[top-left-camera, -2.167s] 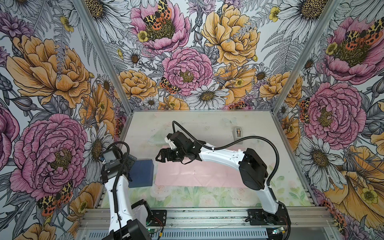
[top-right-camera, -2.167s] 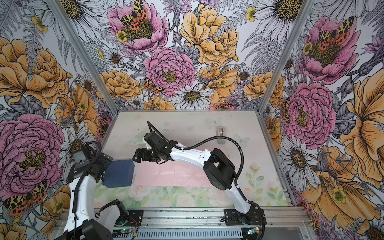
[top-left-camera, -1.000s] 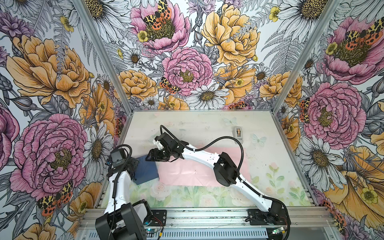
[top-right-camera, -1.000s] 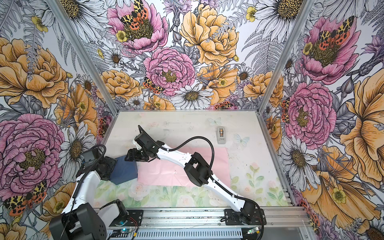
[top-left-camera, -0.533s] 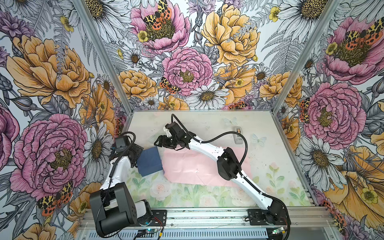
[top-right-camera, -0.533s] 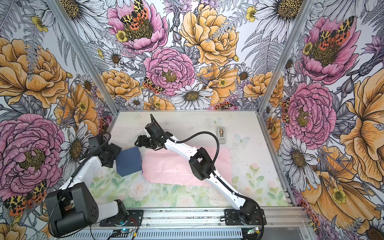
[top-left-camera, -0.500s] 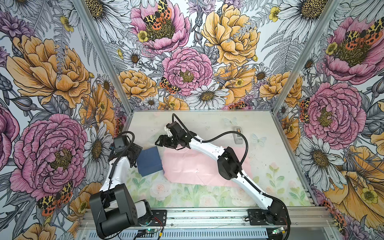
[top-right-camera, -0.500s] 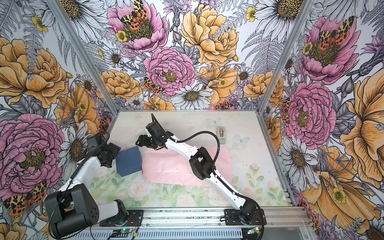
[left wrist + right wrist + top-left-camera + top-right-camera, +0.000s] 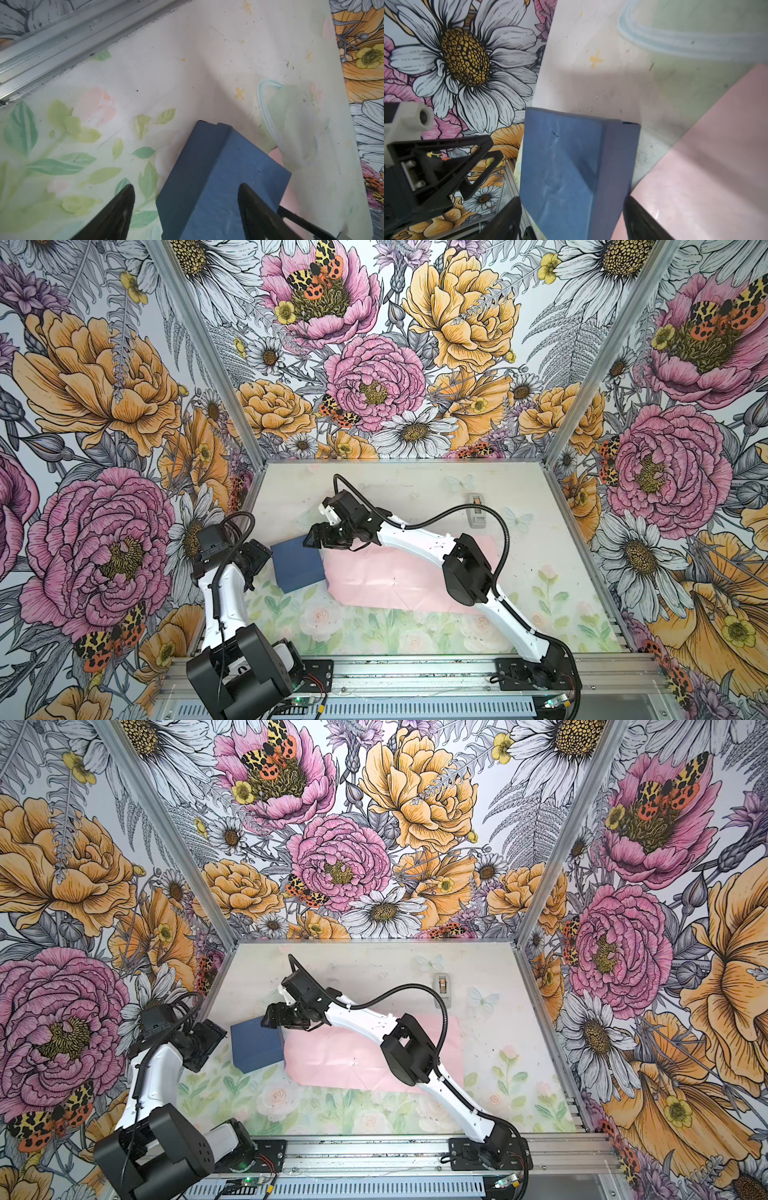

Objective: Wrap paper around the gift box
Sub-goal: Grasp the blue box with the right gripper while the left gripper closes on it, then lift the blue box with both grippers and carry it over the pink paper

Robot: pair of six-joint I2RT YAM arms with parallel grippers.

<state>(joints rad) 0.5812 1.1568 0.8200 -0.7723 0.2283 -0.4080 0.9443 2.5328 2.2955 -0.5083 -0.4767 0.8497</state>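
Observation:
The dark blue gift box (image 9: 297, 564) (image 9: 255, 1046) lies on the table, its right side against the left edge of the pale pink paper (image 9: 407, 576) (image 9: 357, 1056). My left gripper (image 9: 266, 560) (image 9: 185, 185) is open at the box's left side. One finger lies over the box (image 9: 209, 176) and the other stands clear of it. My right gripper (image 9: 311, 539) (image 9: 572, 197) reaches across to the box's far right corner. It is open and straddles the box (image 9: 560, 166), with a finger close along each side.
A small grey tape dispenser (image 9: 476, 510) (image 9: 443, 986) stands at the back right, beyond the paper. The left wall and its metal rail (image 9: 52, 47) run close behind the left gripper. The right arm (image 9: 415, 537) stretches over the paper.
The box has slid a little toward the back and now sits against the paper's left edge. Both grippers have closed slightly. The right gripper drew back, then returned to the box's corner.

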